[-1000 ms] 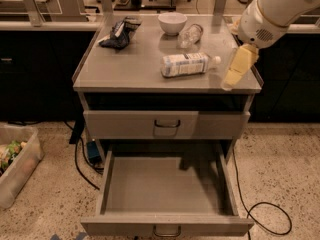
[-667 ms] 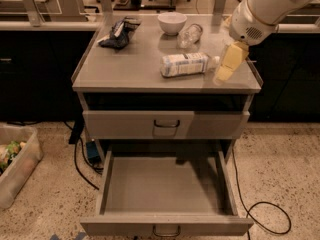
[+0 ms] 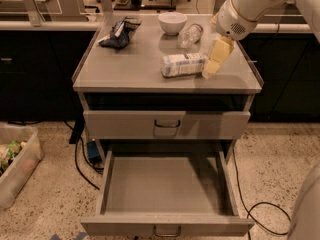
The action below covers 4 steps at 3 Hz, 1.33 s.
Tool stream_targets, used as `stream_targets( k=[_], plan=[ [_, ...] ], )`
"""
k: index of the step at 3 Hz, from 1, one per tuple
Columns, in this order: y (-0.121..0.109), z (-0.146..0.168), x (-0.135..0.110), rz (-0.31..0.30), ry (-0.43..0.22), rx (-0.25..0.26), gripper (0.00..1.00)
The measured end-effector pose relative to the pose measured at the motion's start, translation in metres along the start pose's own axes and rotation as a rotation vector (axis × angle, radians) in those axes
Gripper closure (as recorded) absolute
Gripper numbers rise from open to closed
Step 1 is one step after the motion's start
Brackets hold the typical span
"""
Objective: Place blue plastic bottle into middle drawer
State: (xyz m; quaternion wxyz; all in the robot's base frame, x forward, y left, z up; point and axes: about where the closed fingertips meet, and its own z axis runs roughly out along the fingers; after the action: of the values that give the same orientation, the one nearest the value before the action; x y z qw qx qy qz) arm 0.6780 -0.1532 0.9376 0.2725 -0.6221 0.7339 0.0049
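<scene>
Middle drawer [image 3: 165, 191]: pulled fully out, interior bare grey metal, loop handle at the front edge. It sits well below the jaws and nearer the camera, slightly to their left.

Upper drawer [image 3: 167, 124]: shut, directly above the open one, below and to the left of the jaws.

Cabinet top [image 3: 125, 71]: flat grey surface with a raised rim; the jaws hang over its right front part.

Bottle [image 3: 182, 65]: lying on its side on the cabinet top, long axis running left to right, label facing up. Its right end is hidden behind the jaw tips. Contact between the two cannot be told from this angle.

Gripper [image 3: 211, 70]: pale yellow, slanting down and to the left from the white arm [image 3: 245, 9] at upper right, tip low over the cabinet top at the bottle's right end. Jaw opening: cannot tell, since the gripper reads as a single shape. Nothing is lifted in it.

Clear bottle [image 3: 190, 34]: on its side, behind the jaws and a little to their left, apart from the labelled bottle.

Bowl [image 3: 172, 22]: white, upright, farther back and left of the clear bottle.

Dark bag [image 3: 120, 32]: crumpled, at the far left corner, well away from the jaws.
</scene>
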Motion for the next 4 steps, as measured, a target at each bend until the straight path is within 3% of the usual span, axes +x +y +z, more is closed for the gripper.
stream_targets(
  k=[1,3,4],
  plan=[
    [-0.004,0.012,-0.005,-0.009,0.01,-0.026,0.0],
    [-0.006,0.073,-0.024,-0.026,0.057,-0.165,0.0],
    [-0.006,0.073,-0.023,-0.026,0.057,-0.165,0.0]
  ],
)
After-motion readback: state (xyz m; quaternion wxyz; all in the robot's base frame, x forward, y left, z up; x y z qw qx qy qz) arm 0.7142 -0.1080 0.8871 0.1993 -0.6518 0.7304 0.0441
